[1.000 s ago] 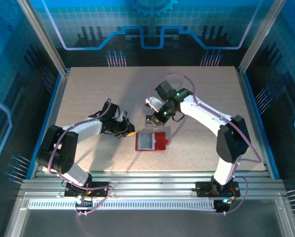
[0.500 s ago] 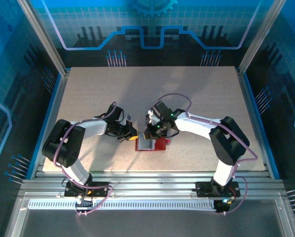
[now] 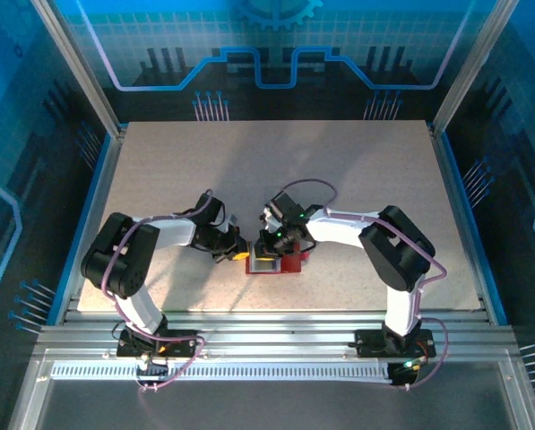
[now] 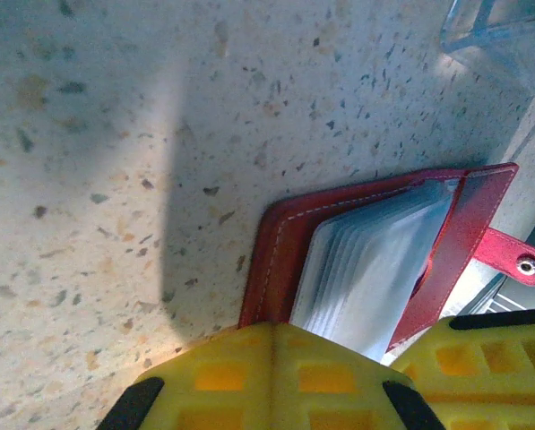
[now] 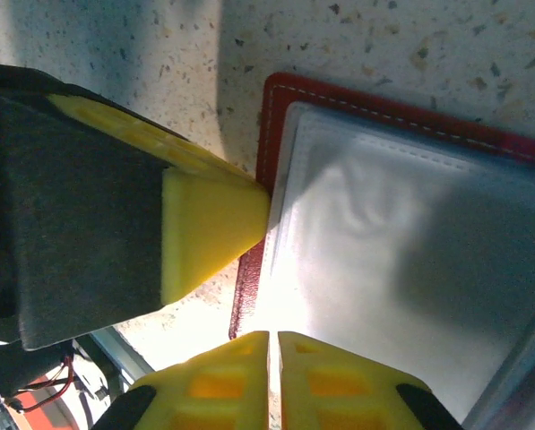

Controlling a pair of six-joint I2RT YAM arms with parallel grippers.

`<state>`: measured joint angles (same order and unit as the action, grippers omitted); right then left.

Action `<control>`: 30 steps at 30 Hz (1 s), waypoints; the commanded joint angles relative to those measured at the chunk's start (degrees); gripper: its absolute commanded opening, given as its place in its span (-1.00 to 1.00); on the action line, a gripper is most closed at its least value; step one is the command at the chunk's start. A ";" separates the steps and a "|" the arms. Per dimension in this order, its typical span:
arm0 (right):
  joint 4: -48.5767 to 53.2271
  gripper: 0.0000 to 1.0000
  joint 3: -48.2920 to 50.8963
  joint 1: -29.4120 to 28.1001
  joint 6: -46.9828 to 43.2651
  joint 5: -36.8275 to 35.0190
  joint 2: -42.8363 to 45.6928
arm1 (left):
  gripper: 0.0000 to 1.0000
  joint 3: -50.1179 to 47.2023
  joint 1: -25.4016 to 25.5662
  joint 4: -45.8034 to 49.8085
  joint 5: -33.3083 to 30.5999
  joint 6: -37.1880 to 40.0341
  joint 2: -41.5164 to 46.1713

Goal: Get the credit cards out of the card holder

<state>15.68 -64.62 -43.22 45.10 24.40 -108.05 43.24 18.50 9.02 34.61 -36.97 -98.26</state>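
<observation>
Fingers of the left arm sit closed at the bottom of their wrist view, tips against the open card holder, though whether they pinch it I cannot tell; the right arm's fingers are all but closed, a hairline slit between them, tips at the lower rim of the clear sleeves, gripping nothing I can make out. On the speckled table the red card holder lies open just below centre of the overhead frame, between both arms. Its small red snap tab juts out at the right of the left wrist view.
</observation>
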 commanded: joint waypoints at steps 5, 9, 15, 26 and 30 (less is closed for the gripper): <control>1.13 -0.75 -1.97 -2.04 1.08 -1.74 -2.50 | -1.00 -0.44 0.22 3.11 -0.46 2.60 -2.01; 5.28 -0.67 -3.13 -2.66 0.02 -5.19 -2.52 | -1.00 -0.45 0.13 3.63 -0.71 2.94 -1.90; 10.30 -0.49 -3.67 -3.18 -0.80 -9.03 -1.45 | -1.00 -0.53 0.13 3.81 -0.99 3.21 -2.16; 19.01 -0.19 -5.84 -4.01 -3.08 -16.16 0.30 | -1.00 -0.54 0.01 3.90 -0.99 3.38 -2.38; 22.24 -0.16 -7.15 -4.19 -4.13 -19.36 0.20 | -1.00 -0.29 -0.13 4.25 -0.93 3.63 -2.31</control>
<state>31.59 -70.67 -46.68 42.39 10.15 -108.40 43.33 18.48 9.15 34.83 -35.27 -98.54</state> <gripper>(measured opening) 0.419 0.040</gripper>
